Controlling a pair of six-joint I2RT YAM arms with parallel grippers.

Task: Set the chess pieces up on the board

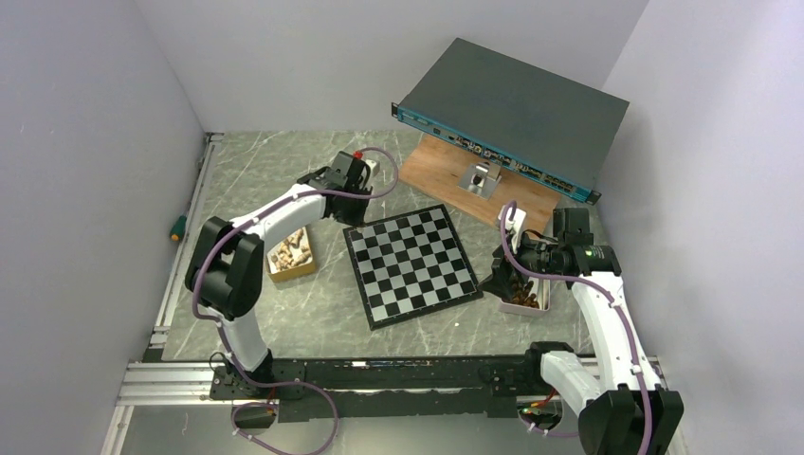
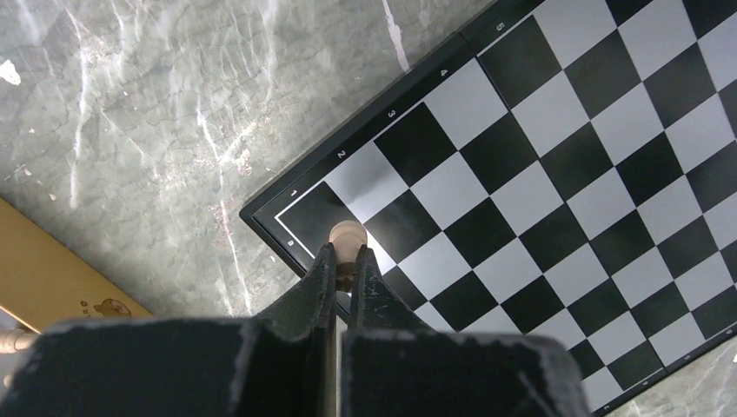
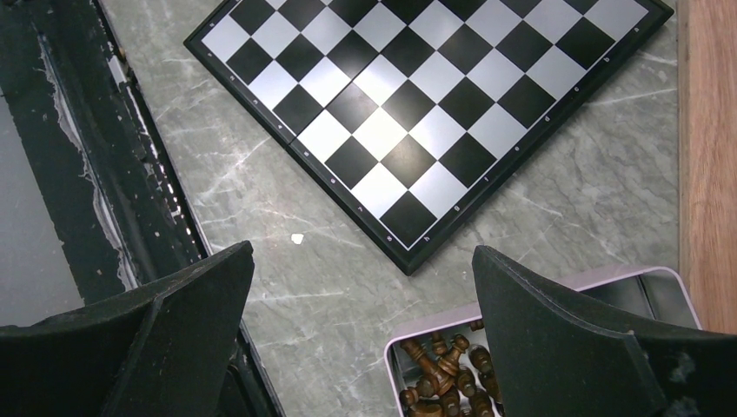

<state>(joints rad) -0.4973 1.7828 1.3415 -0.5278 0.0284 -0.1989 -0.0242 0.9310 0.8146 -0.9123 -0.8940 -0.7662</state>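
The board (image 1: 411, 264) lies in the middle of the table with black and silvery-white checks. My left gripper (image 2: 348, 261) is shut on a light tan chess piece (image 2: 348, 235), held over the board's corner square (image 2: 313, 213) at the far left corner. Light tan pieces (image 1: 291, 252) fill a yellow box left of the board. Dark brown pieces (image 3: 448, 378) lie in a pale-rimmed tin (image 3: 487, 313) right of the board. My right gripper (image 3: 365, 339) is open, hanging over that tin's near-left edge with nothing between its fingers.
A brown wooden plank (image 1: 474, 185) and a grey rack unit (image 1: 517, 114) sit behind the board. The yellow box (image 2: 52, 278) shows at the left of the left wrist view. A black rail (image 3: 113, 174) runs along the near table edge. A screwdriver (image 1: 176, 227) lies far left.
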